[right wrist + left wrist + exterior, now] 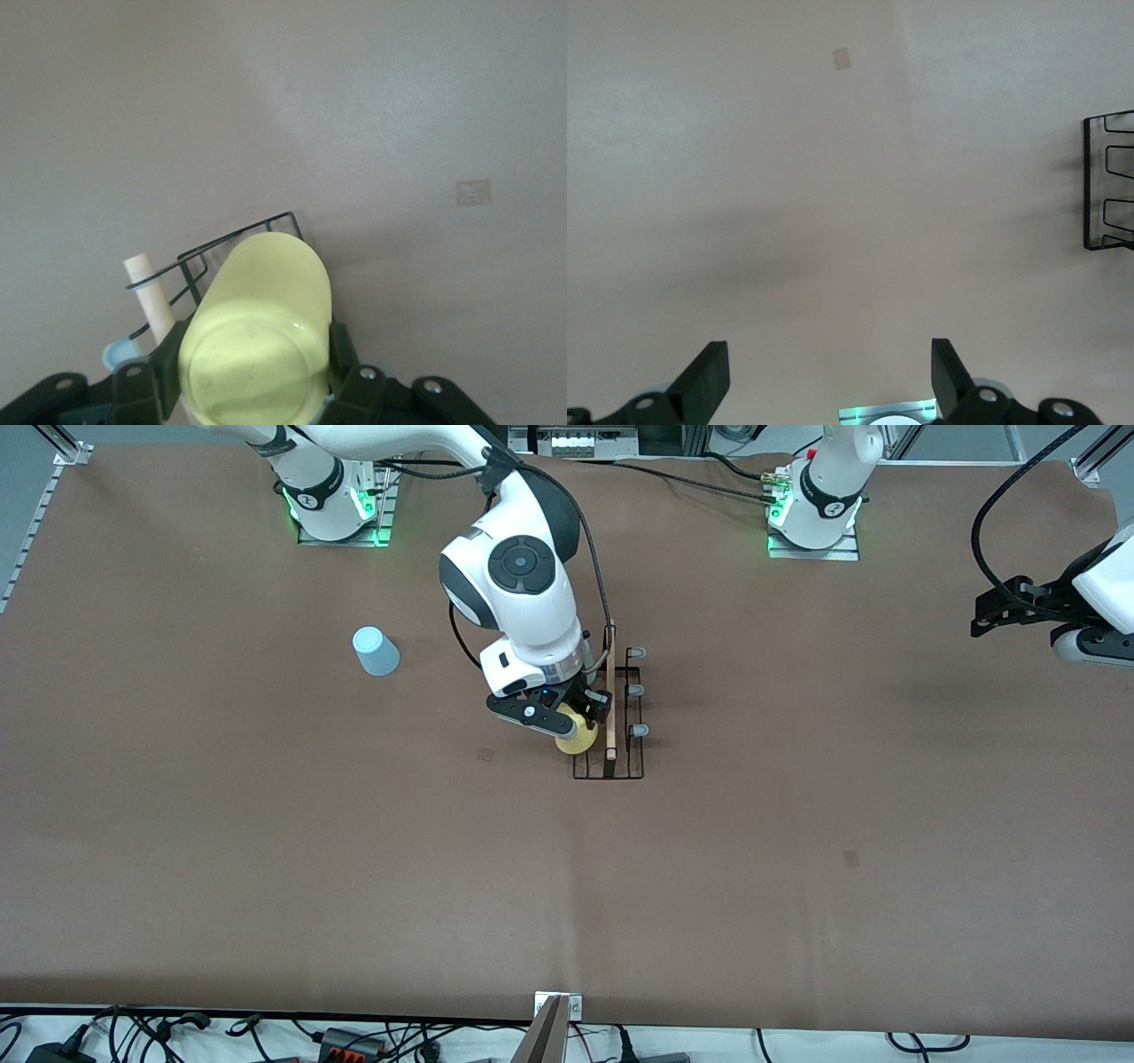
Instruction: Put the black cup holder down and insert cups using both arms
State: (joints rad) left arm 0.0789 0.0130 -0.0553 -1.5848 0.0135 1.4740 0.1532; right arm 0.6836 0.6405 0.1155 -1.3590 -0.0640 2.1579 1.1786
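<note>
The black cup holder (634, 762) lies on the brown table near its middle, with its wooden rod handle (609, 722) and grey-tipped pegs (638, 731) showing. My right gripper (571, 724) is shut on the yellow cup (578, 740), held upside down over the holder's end nearer the front camera. In the right wrist view the yellow cup (261, 336) sits between the fingers, above the wire rack (266, 221). The light blue cup (376, 651) stands upside down toward the right arm's end. My left gripper (983, 615) is open and empty, waiting over bare table. The mint green cup is hidden.
The left wrist view shows open fingers (709, 376) over bare table, with one end of the rack (1086, 177) at the frame's edge. Small square marks (850, 858) sit on the table mat. Cables lie along the table's front edge.
</note>
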